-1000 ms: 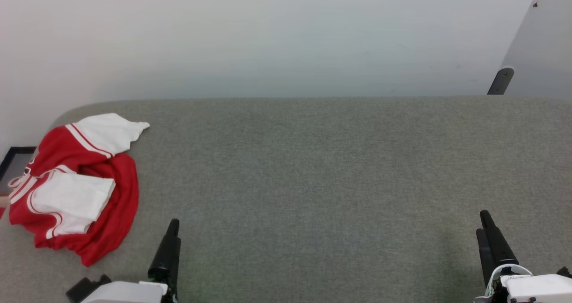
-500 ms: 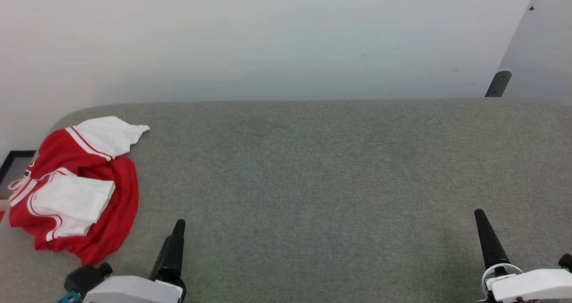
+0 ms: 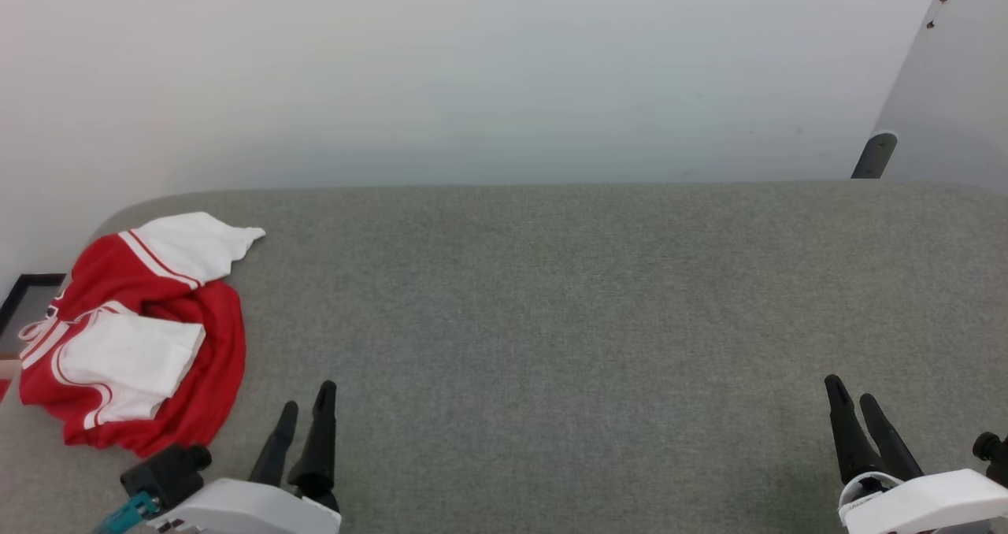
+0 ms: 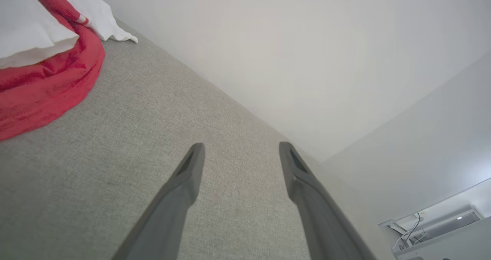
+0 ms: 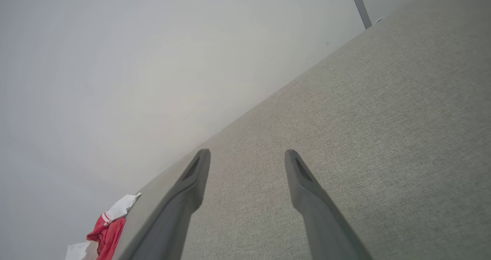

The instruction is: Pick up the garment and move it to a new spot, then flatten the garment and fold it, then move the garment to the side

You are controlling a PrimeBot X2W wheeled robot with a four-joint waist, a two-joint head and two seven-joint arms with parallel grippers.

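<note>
The garment (image 3: 150, 337), a red T-shirt with white sleeves and striped trim, lies crumpled at the far left of the grey fabric surface (image 3: 551, 321); it shows at the upper left in the left wrist view (image 4: 42, 76) and small at the lower left in the right wrist view (image 5: 107, 229). My left gripper (image 3: 309, 398) hovers just right of the garment's near edge, open and empty, with its fingers (image 4: 188, 175) spread over bare fabric. Far across the surface at the lower right, my right gripper (image 3: 849, 391) is also open and empty.
A pale wall (image 3: 472, 69) runs along the back of the surface. A dark bracket (image 3: 870, 156) stands at the back right corner. A dark frame (image 3: 24, 294) sits off the left edge beside the garment.
Both wrists have rolled, so two fingers of each gripper now show in the head view instead of one. The picture has shifted down slightly. The garment has not moved.
</note>
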